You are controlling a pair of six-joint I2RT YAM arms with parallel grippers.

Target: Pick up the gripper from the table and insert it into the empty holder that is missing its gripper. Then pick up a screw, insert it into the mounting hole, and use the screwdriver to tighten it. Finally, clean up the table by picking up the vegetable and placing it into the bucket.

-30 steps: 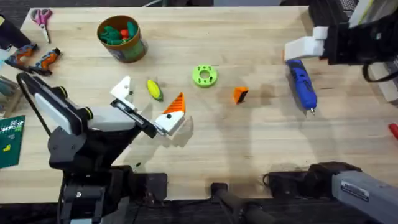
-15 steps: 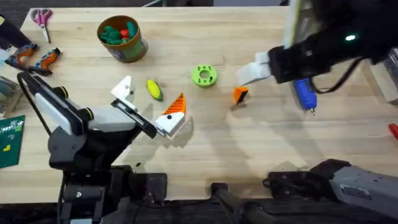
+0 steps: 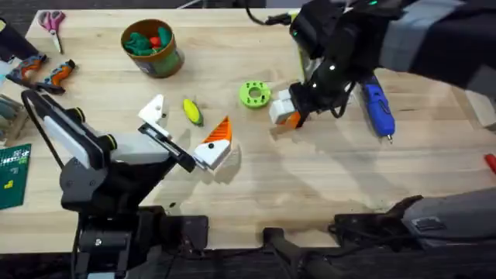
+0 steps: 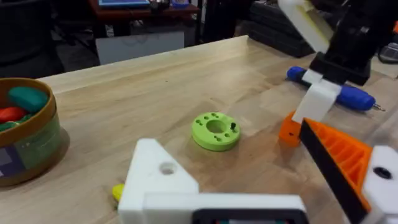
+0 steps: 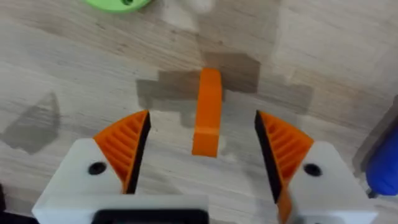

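The small orange gripper (image 3: 297, 118) (image 5: 207, 112) lies on the table, and my right gripper (image 3: 288, 115) (image 5: 205, 149) is open and low around it, an orange pad (image 5: 127, 146) on each side. My left gripper (image 3: 184, 128) hangs open above the table. One of its claws is the plain white holder (image 3: 153, 110) (image 4: 158, 177), the other carries an orange tip (image 3: 217, 138). The yellow-green vegetable (image 3: 192, 111) lies between them. The blue screwdriver (image 3: 377, 105) lies right of the right gripper. The green bucket (image 3: 153, 46) stands at the far left. A small black screw stands in the lime-green ring.
A lime-green ring with holes (image 3: 254, 94) sits just left of the right gripper. Scissors (image 3: 53, 21), an orange-and-black tool (image 3: 46, 74) and a green board (image 3: 12, 174) line the left edge. A red object (image 3: 490, 161) pokes in at the right edge.
My right arm has swung in from the far right, past the screwdriver, and come down around the small orange gripper. The left arm has stayed still.
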